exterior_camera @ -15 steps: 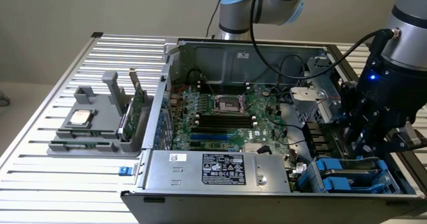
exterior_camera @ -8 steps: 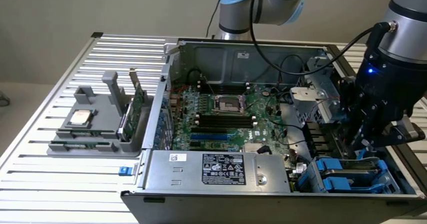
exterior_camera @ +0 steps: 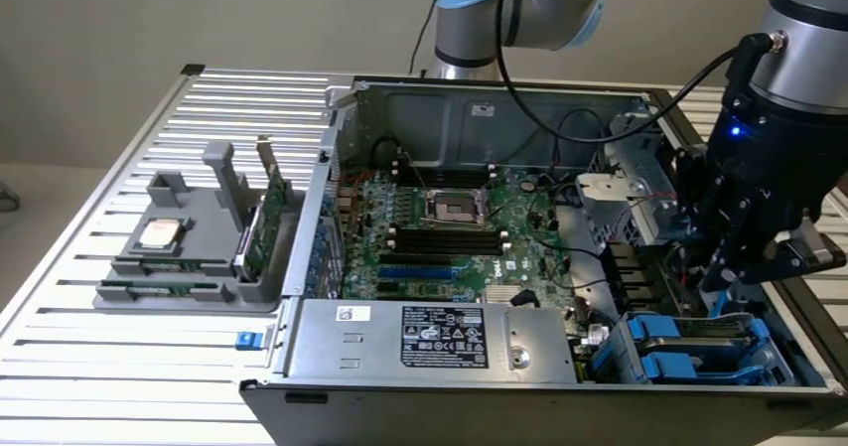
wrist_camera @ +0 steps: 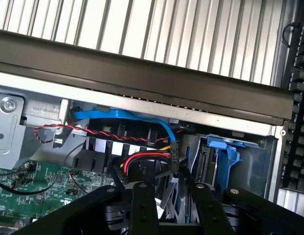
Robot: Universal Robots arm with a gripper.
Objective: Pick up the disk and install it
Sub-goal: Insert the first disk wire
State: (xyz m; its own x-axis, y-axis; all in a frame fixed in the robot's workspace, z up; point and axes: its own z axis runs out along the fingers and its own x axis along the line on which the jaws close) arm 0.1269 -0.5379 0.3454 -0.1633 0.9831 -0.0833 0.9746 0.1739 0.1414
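Disk is sitting in the lower right of the exterior view, its blue carrier lying in the drive bay at the corner of the computer case. We are seeing the pincer hanging just above it, so the disk is lying below and a touch left, its long axis running roughly across the frame. In the wrist view the fingers are standing partly parted, gripping nothing we are making out.
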